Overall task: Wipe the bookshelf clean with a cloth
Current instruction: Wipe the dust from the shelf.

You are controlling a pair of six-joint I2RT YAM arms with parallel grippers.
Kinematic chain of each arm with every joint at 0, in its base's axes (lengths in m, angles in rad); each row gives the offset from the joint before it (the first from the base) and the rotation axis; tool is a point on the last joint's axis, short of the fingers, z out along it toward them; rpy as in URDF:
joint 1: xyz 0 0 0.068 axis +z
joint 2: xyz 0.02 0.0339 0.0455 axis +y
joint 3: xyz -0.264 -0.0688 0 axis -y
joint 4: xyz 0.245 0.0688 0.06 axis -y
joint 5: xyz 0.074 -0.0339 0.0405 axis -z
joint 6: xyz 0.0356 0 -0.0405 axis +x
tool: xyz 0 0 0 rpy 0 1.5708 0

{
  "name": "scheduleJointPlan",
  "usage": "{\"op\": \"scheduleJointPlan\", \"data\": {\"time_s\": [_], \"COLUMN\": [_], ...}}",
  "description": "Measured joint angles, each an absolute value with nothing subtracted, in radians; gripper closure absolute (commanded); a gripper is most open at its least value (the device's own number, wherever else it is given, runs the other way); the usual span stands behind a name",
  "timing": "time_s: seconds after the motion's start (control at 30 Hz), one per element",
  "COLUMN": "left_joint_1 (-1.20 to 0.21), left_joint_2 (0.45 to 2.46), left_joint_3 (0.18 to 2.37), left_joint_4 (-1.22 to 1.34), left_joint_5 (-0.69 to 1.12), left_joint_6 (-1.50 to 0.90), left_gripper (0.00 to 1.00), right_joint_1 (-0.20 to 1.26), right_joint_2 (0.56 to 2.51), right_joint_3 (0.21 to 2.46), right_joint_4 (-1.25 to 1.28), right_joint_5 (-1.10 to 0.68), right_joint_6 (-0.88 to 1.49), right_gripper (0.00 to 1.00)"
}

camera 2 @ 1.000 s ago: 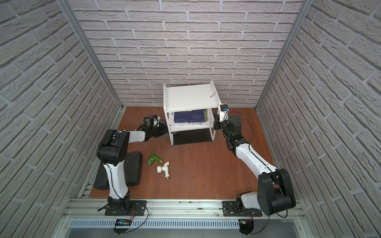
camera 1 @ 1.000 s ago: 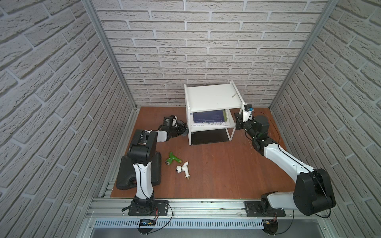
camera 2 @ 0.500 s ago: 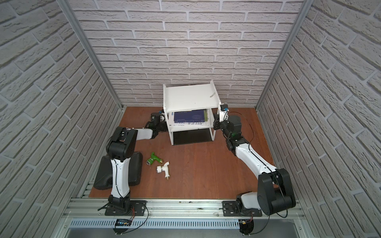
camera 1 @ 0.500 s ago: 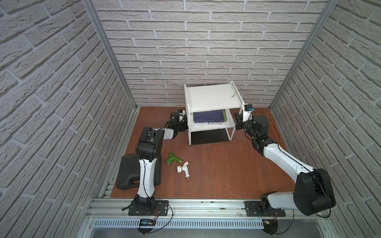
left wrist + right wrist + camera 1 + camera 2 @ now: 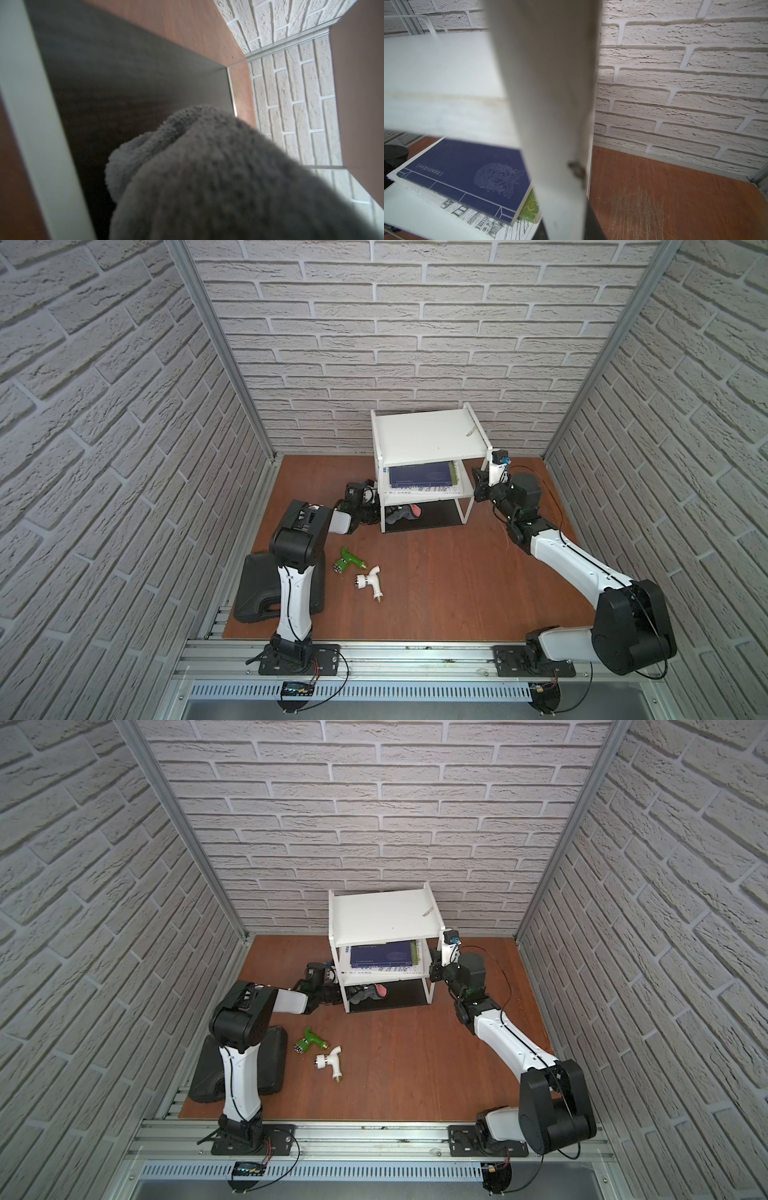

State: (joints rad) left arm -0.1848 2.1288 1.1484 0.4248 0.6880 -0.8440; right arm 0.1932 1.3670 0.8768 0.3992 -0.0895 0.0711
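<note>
In both top views the white bookshelf [image 5: 428, 437] stands upright at the middle of the back edge of the brown surface [image 5: 436, 572]. Its long sides run along that edge. The grey and pink cloth [image 5: 402, 513] lies bunched at the left end of the dark bottom tier.

In the left wrist view the fuzzy cloth [image 5: 207, 176] hides the left hand [image 5: 371, 512], which pinches it.

In the right wrist view the right hand [image 5: 477, 483] pinches a smooth white leg [image 5: 546, 104] of the bookshelf, beside a flat blue book [image 5: 467, 172].

White brick walls [image 5: 415, 323]; reddish-brown wooden floor [image 5: 436, 580]
</note>
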Motion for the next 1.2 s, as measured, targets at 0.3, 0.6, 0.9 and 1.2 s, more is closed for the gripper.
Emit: {"op": "scheduleJointPlan", "data": {"time_s": [0.3, 0.6, 0.9, 1.2], "left_joint_1": [-0.062, -0.073, -0.112, -0.101], "left_joint_2": [2.131, 2.006, 2.065, 2.178], "left_joint_3": [1.128, 1.234, 1.545, 1.349], "left_joint_4": [0.425, 0.099, 0.043, 0.189], "left_joint_5": [0.701, 0.623, 0.421, 0.386], "left_joint_6": [-0.855, -0.694, -0.568, -0.604], "left_gripper": [1.0, 1.0, 1.0, 1.0], "right_joint_1": [0.207, 0.207, 0.21, 0.215], "right_joint_2": [1.372, 1.395, 1.406, 1.406], "right_joint_3": [0.883, 0.933, 0.956, 0.921], "right_joint_4": [0.397, 0.358, 0.338, 0.391], "right_joint_5": [-0.038, -0.048, -0.087, -0.11], "right_joint_6": [0.094, 0.103, 0.13, 0.135], "right_gripper": [0.97, 0.97, 0.97, 0.97]}}
